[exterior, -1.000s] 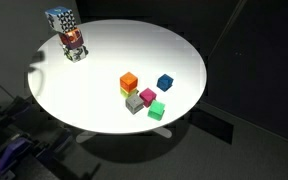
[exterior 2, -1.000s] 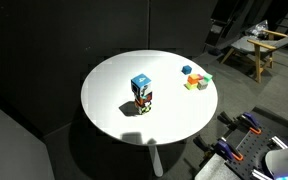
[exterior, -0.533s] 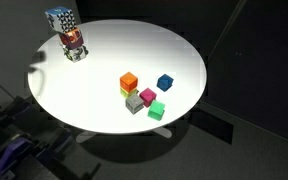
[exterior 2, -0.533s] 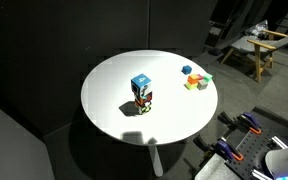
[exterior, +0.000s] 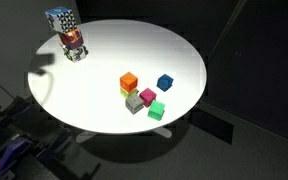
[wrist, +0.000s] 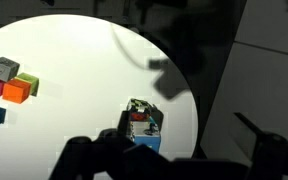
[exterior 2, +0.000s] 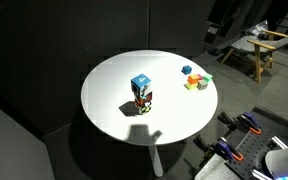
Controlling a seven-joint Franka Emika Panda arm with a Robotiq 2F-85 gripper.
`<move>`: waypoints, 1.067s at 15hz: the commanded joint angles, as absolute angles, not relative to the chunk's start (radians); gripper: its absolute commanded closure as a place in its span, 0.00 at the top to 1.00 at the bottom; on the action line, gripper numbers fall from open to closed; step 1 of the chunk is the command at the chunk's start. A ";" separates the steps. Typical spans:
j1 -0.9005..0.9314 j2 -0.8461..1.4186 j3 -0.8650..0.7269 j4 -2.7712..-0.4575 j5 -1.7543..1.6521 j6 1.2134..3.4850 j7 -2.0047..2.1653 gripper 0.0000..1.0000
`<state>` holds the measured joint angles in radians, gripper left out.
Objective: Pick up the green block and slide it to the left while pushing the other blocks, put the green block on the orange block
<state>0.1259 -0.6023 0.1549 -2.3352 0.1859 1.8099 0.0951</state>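
Note:
The green block (exterior: 156, 110) sits on the round white table (exterior: 104, 60) at the near end of a tight cluster. Beside it are the magenta block (exterior: 147, 97), grey block (exterior: 134, 103), yellow block (exterior: 126, 91) and orange block (exterior: 129, 80). The blue block (exterior: 165, 82) stands slightly apart. The cluster shows small in an exterior view (exterior 2: 194, 79). In the wrist view the green block (wrist: 1, 69) and orange block (wrist: 16, 91) lie at the far left. My gripper (wrist: 174, 162) is a dark shape at the bottom edge, its fingers wide apart, empty and far from the blocks.
A larger patterned cube stack (exterior: 68, 31) stands near the table's far edge; it also shows in the other exterior view (exterior 2: 141, 93) and just ahead of my gripper (wrist: 142, 122). A chair (exterior 2: 254, 50) stands beyond the table. Dark surroundings.

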 commanded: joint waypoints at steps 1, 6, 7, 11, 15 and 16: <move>0.092 -0.610 0.153 -2.350 0.144 1.863 0.126 1.00; 0.050 -0.599 0.137 -2.369 0.101 1.943 0.129 1.00; 0.043 -0.596 0.135 -2.372 0.092 1.953 0.132 1.00; 0.013 -0.565 0.122 -2.376 0.064 1.968 0.154 1.00; -0.010 -0.519 0.102 -2.366 0.045 1.941 0.174 1.00; -0.017 -0.507 0.098 -2.366 0.041 1.939 0.181 1.00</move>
<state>-0.0046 -0.5407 0.1126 -2.3822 0.0661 1.9566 0.1460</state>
